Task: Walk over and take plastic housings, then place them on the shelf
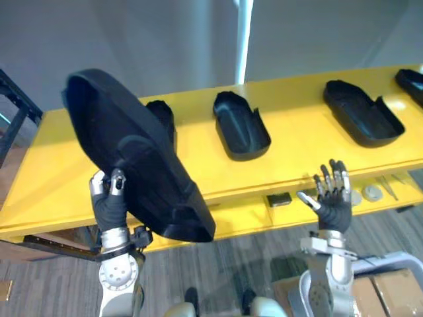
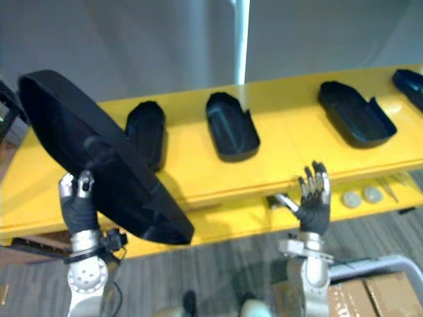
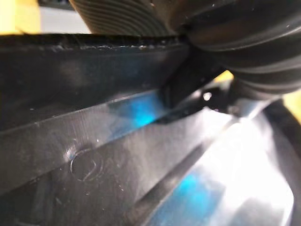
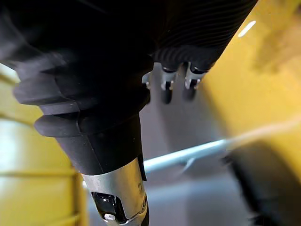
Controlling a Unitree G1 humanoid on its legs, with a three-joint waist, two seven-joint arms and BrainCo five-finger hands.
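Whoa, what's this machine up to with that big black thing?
The robot's left hand grips a large black plastic housing, holding it up, tilted, by the left part of the yellow shelf. Other housings already lie along that shelf. Its right hand is raised, open and empty.

A small dark block (image 1: 279,199) lies midway along the yellow shelf's (image 1: 297,132) front ledge, two grey discs (image 1: 373,193) and a thin metal tool (image 1: 390,187) lie near its right end, and cardboard boxes (image 1: 390,290) sit on the floor (image 1: 251,254) below.

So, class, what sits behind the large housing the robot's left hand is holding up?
Another black housing on the yellow shelf; the held housing in the left hand hides part of it.
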